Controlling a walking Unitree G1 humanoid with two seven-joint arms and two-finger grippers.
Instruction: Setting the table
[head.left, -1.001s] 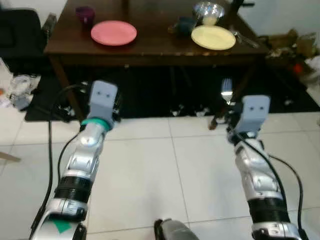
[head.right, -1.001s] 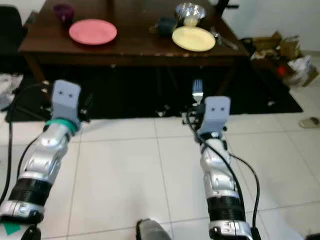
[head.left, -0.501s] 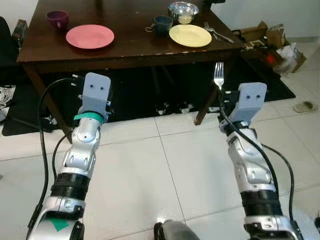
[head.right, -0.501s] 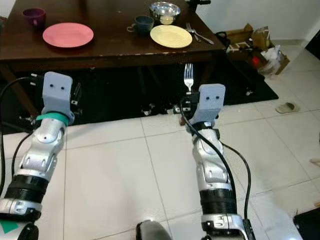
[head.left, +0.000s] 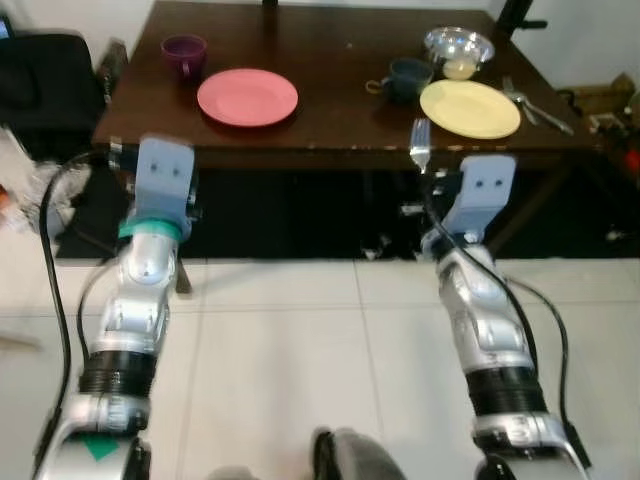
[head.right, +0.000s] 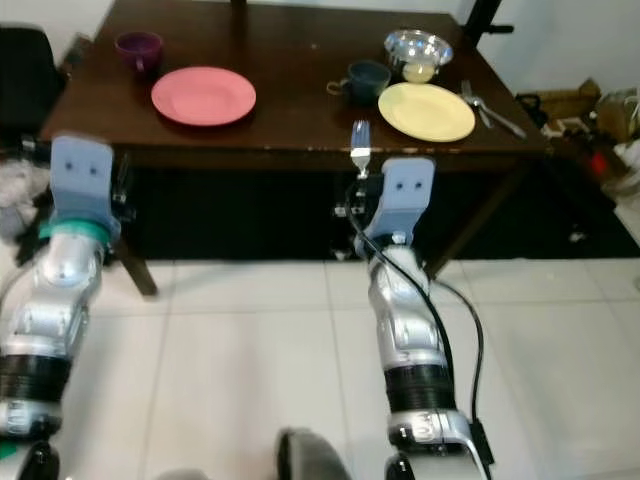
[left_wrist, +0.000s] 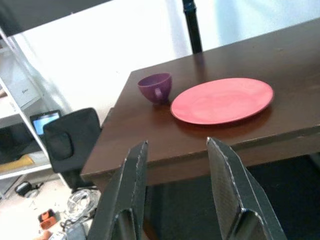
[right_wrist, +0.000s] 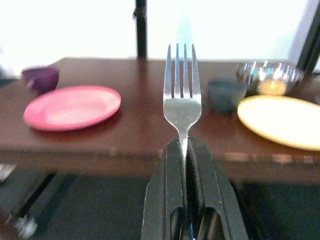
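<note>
A dark wooden table (head.left: 330, 125) stands ahead of me. On it lie a pink plate (head.left: 247, 97) and a yellow plate (head.left: 470, 108), with a purple cup (head.left: 183, 50), a dark blue cup (head.left: 405, 77) and a steel bowl (head.left: 458, 50) behind them. My right gripper (right_wrist: 186, 150) is shut on a silver fork (right_wrist: 181, 100), held upright with its tines up, just short of the table's front edge (head.left: 419, 146). My left gripper (left_wrist: 175, 155) is open and holds nothing, short of the edge in front of the pink plate (left_wrist: 222, 100).
Loose cutlery (head.left: 535, 100) lies right of the yellow plate. A black chair (head.left: 45, 90) stands left of the table, with clutter on the floor (head.left: 40, 185) near it. Boxes and bags (head.left: 610, 110) sit at the far right. White tiles (head.left: 300, 360) lie between me and the table.
The camera has swung and the table now sits closer and more centred. Both arms stay raised; the fork's tip now overlaps the table's front edge.
</note>
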